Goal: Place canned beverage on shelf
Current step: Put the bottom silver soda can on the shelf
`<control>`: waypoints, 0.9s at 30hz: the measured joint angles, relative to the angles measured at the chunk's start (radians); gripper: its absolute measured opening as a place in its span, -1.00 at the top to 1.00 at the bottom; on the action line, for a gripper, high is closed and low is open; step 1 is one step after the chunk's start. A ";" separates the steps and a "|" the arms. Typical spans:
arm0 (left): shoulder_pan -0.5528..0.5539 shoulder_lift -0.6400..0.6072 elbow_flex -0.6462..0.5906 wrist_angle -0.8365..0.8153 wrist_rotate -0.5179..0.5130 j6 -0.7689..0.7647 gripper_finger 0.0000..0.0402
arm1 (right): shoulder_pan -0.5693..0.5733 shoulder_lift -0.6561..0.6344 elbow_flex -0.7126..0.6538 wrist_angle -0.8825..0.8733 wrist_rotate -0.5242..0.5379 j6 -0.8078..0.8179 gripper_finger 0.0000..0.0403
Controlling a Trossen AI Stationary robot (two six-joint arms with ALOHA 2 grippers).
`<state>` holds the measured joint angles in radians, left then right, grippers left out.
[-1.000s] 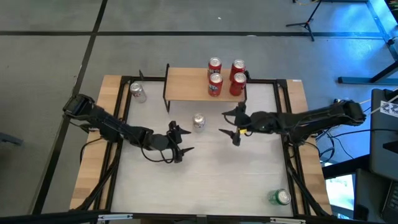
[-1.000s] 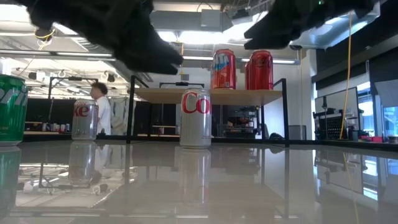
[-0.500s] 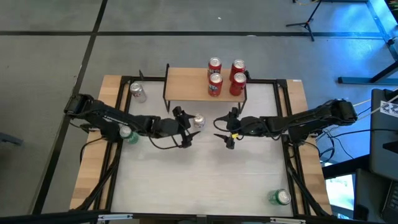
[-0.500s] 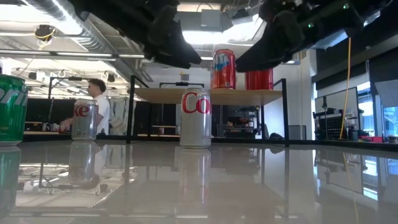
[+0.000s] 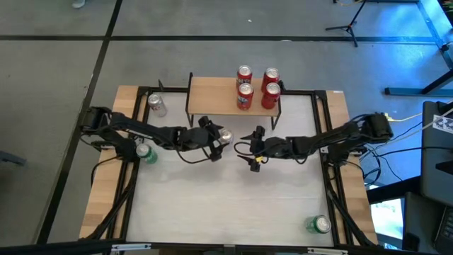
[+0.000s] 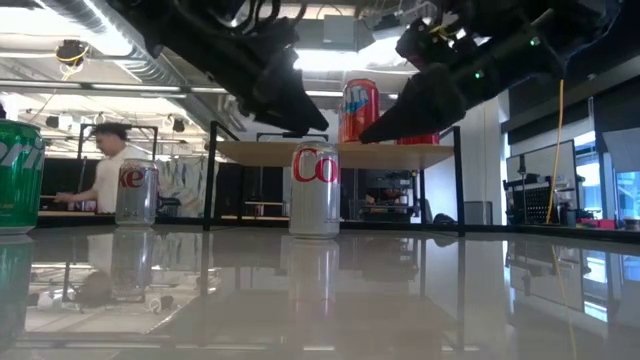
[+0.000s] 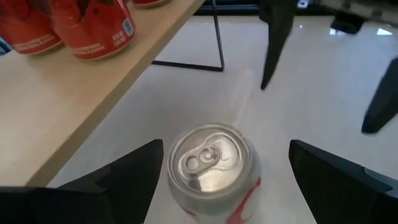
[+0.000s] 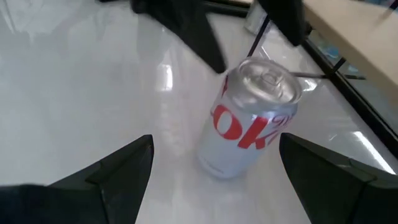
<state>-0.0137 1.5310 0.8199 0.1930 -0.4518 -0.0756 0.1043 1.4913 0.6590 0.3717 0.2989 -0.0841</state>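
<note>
The silver can stood upright on the table just in front of the shelf, between the left gripper and right gripper, both spread wide and empty. Bare wood remained on the shelf's left half; the low view cropped both arms.

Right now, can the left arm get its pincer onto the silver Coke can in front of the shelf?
Probably yes. The left pincer stands open with the silver can between its fingers, and nothing blocks it; the right pincer waits apart.
</note>
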 joint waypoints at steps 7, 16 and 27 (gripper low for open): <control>0.033 0.025 -0.002 0.001 0.006 -0.021 -0.68 | 0.000 0.048 0.000 0.058 0.006 -0.033 -0.71; 0.057 0.048 -0.001 0.042 0.072 -0.022 -0.68 | 0.000 0.067 0.002 0.084 0.005 -0.053 -0.71; 0.080 0.100 -0.001 0.077 0.168 -0.034 -0.68 | 0.000 0.067 0.001 0.081 0.004 -0.053 -0.71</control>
<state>0.0662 1.6310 0.8185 0.2703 -0.2841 -0.1096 0.1043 1.5585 0.6598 0.4523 0.3027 -0.1368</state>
